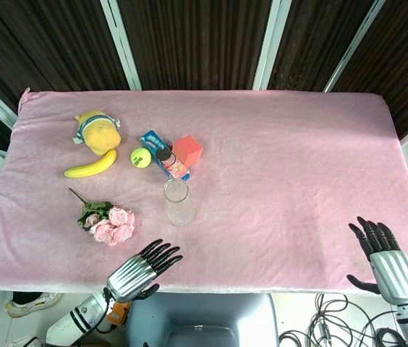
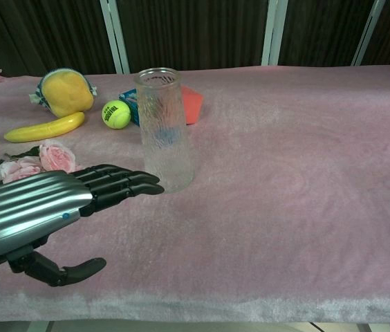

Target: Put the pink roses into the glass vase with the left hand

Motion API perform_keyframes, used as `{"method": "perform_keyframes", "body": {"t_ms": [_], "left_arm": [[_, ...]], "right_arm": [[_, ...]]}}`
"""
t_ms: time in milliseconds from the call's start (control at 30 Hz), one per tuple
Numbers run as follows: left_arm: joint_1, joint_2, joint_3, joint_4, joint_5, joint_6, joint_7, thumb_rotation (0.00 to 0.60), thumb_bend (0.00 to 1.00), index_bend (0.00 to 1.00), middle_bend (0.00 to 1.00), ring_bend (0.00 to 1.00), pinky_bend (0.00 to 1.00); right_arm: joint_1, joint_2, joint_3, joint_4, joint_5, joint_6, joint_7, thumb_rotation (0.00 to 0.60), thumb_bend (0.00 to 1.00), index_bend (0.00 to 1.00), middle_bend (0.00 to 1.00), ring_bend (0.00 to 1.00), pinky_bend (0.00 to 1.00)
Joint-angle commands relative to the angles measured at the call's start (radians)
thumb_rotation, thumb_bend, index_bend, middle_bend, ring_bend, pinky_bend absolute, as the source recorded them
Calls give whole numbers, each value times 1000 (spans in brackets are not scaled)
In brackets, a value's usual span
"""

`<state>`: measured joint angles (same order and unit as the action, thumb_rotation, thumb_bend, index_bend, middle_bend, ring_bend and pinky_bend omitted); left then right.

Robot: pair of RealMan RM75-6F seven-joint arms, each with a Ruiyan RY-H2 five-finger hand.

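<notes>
one glass vase (image 1: 179, 202), one pink roses bunch (image 1: 110, 223)

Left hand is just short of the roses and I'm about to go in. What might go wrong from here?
The glass vase stands upright close beside the left hand; a sideways sweep may tip it. The pink roses lie flat on the cloth with the stem pointing away, so the fingers may crush the blooms. The vase mouth looks narrow for the cluster; it may snag going in.

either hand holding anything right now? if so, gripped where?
Nothing held. Left hand hovers open near the pink roses, not touching them. Right hand is open over bare cloth. Glass vase stands untouched.
</notes>
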<state>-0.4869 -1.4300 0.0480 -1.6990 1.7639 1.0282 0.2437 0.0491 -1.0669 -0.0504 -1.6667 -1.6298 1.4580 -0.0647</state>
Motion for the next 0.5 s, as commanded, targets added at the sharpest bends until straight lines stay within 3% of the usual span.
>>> {"method": "perform_keyframes", "body": {"t_ms": [33, 300, 500], "left_arm": [[-5, -6, 2, 7, -5, 1, -2, 600, 397, 0, 0, 0, 0], [-8, 11, -4, 59, 17, 67, 10, 600, 392, 0, 0, 0, 0], [0, 57, -21, 119, 9, 131, -58, 600, 382, 0, 0, 0, 0]], "right_arm": [[-5, 2, 0, -1, -2, 10, 4, 600, 220, 0, 0, 0, 0], [-22, 3, -3, 9, -25, 50, 19, 600, 219, 0, 0, 0, 0], [-20, 5, -5, 9, -31, 45, 20, 600, 220, 0, 0, 0, 0]]}}
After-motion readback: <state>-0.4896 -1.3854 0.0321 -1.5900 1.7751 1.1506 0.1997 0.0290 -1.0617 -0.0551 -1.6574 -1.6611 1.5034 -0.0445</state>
